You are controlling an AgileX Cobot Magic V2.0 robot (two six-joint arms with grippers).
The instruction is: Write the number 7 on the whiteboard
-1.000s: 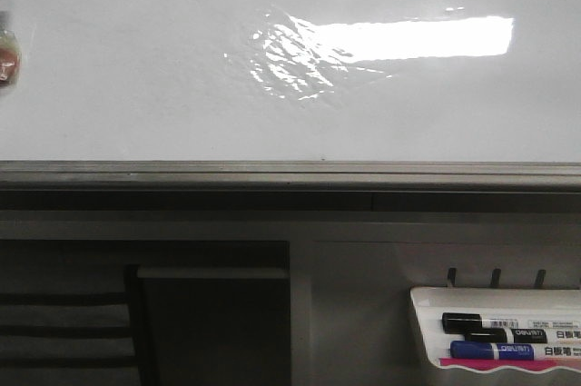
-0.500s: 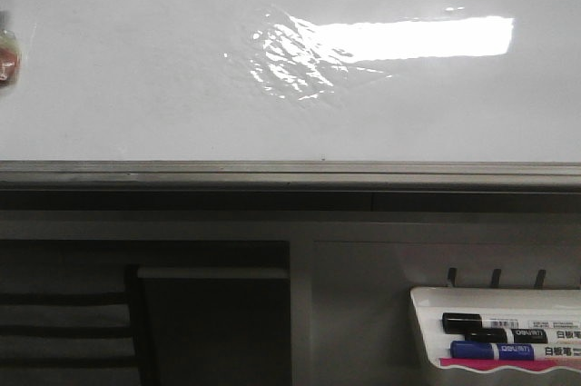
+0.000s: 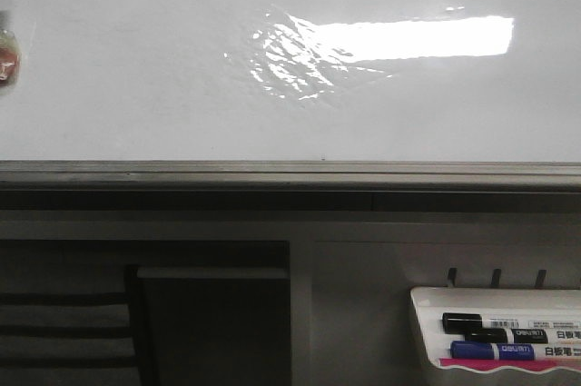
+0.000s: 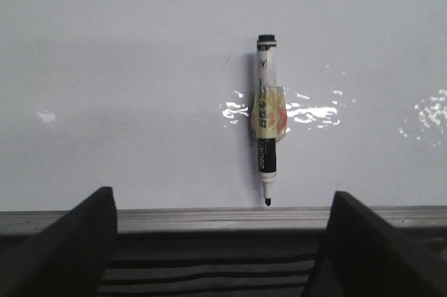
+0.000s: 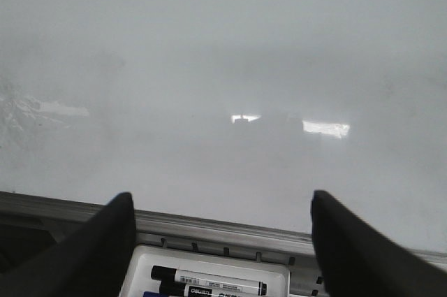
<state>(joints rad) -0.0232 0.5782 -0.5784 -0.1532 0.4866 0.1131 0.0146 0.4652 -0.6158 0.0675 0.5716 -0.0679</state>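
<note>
**Marker straight ahead of my left gripper, board unmarked**

I see no number 7 on the whiteboard point(image 3: 136, 86). An uncapped marker point(image 4: 265, 129) hangs upright on it, tip down just above the rail, directly beyond my open, empty left gripper point(image 4: 220, 241). My right gripper point(image 5: 220, 241), spread empty, hovers over the tray point(image 5: 209, 258) holding two capped markers.

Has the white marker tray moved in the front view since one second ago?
No. The white marker tray sits at the same spot below the grey edge rail of the whiteboard, with its black and blue markers lying as before.
</note>
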